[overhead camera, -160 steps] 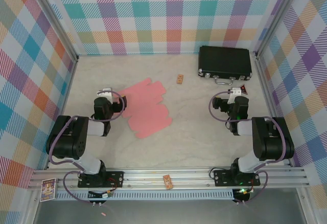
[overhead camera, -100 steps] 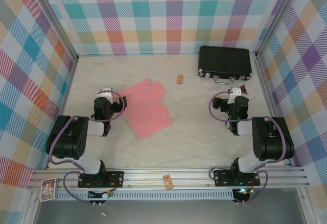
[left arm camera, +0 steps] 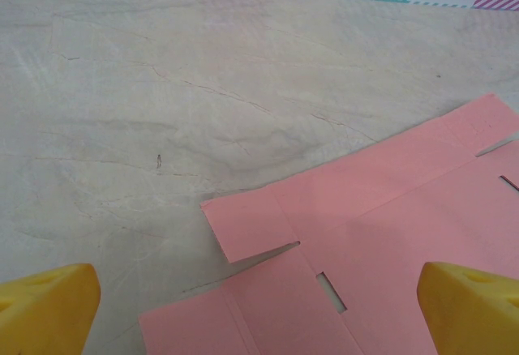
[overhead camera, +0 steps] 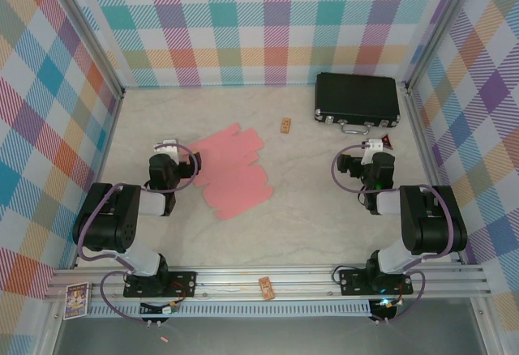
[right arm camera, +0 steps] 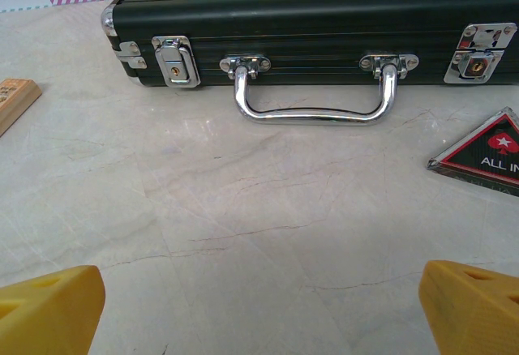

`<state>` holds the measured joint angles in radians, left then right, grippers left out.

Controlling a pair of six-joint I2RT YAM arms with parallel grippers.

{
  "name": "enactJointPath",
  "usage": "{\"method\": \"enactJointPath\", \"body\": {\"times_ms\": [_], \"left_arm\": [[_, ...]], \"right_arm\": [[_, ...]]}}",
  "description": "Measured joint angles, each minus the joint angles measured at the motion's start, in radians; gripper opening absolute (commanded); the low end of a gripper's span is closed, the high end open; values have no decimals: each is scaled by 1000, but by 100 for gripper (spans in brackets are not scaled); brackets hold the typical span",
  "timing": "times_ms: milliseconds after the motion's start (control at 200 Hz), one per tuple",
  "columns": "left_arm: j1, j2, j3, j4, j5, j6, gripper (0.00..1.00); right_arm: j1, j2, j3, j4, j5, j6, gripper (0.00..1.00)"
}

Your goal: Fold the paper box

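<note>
Light is bright, even and diffuse, falling from above. On the pale bench (overhead camera: 324,217) shadows are faint and soft-edged; a thin dark band lies under the case (right arm camera: 308,14). Its chrome handle (right arm camera: 312,117) and latches carry small white glints. The paper box (left arm camera: 389,233) is sharp, its cuts crisp and free of glare. The yellow fingertips (left arm camera: 49,306) at the bottom corners of both wrist views are blurred, too near for focus. In the top view the frame posts lean outward at the edges.

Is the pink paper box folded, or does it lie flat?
Flat, not folded. The paper box is a spread sheet on the table; its flaps lie level, none raised.
</note>
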<state>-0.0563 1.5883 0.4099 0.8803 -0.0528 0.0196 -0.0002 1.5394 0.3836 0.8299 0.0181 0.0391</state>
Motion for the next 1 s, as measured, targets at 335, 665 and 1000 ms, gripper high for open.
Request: {"method": "enactJointPath", "body": {"times_ms": [335, 665, 1000], "left_arm": [[0, 0, 0, 0, 0, 0, 100], [0, -79, -31, -38, -57, -9, 100], [-3, -403, 108, -493, -154, -166, 100]], "right_arm": [[0, 0, 0, 0, 0, 0, 99], [0, -83, 40, -127, 47, 6, 99], [0, -229, 256, -601, 21, 97, 99]]}}
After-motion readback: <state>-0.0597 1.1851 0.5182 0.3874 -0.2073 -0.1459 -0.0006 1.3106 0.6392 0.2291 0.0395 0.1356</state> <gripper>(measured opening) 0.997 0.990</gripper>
